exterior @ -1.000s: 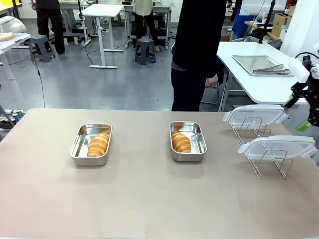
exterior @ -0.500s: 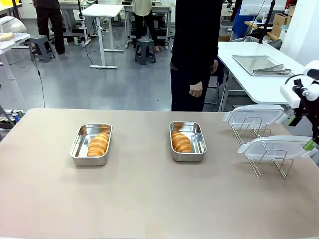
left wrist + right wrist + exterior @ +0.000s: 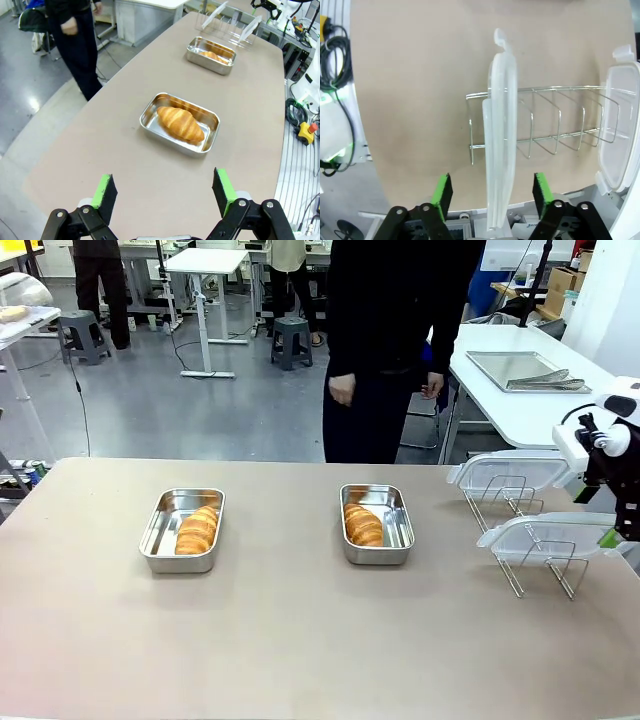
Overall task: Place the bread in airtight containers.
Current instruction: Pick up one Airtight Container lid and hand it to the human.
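Two right fingers (image 3: pixel 441 192) stand apart astride the upright lid (image 3: pixel 501 125); left fingers (image 3: pixel 104 192) apart, croissant (image 3: pixel 181 124) ahead.

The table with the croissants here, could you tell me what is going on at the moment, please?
The left croissant lies in the left pan and the right croissant in the right pan, both uncovered. The right gripper, open, straddles the edge of the nearer lid standing in the wire rack, not yet gripping it. The second lid stands farther along. The left gripper hovers open near the left pan. A person stands at the far side.
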Controlling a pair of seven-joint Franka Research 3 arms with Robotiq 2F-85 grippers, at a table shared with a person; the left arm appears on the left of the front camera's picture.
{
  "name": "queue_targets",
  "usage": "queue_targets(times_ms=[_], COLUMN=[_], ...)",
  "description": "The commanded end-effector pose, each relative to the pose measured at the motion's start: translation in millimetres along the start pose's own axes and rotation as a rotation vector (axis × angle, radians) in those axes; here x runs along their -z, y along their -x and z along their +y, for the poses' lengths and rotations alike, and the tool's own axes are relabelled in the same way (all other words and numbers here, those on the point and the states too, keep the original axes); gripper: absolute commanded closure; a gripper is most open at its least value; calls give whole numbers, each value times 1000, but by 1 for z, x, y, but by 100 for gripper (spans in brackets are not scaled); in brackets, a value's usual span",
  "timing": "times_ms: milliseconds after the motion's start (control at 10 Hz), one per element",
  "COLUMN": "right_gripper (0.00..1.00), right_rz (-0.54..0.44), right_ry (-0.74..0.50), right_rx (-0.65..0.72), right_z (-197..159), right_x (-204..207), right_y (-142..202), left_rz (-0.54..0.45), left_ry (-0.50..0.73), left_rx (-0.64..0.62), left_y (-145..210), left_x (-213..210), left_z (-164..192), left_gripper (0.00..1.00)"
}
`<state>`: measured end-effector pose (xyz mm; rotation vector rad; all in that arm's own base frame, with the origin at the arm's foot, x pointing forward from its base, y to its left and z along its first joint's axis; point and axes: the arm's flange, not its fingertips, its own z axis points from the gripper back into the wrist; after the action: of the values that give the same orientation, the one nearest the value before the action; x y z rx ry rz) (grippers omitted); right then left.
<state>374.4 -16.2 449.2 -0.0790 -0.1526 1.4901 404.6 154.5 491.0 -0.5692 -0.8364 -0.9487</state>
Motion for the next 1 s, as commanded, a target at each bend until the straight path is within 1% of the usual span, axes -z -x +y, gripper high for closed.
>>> queue_targets(times_ms=[0, 100, 200, 500, 900], right_gripper=[100, 65, 100, 100, 100], right_rz=[17, 19, 18, 23, 30], right_ry=[21, 18, 21, 7, 17], right_rx=[6, -1, -4, -14, -22], right_z=[-1, -1, 0, -2, 0], right_x=[8, 9, 8, 9, 3], right_y=[0, 1, 2, 4, 6], left_rz=[-24, -24, -24, -24, -24], left_ry=[2, 2, 2, 2, 2], left_rx=[21, 21, 21, 21, 21], left_y=[0, 0, 0, 0, 0], left_x=[0, 0, 0, 0, 0], left_z=[-1, -1, -1, -1, -1], left_gripper=[0, 0, 0, 0, 0])
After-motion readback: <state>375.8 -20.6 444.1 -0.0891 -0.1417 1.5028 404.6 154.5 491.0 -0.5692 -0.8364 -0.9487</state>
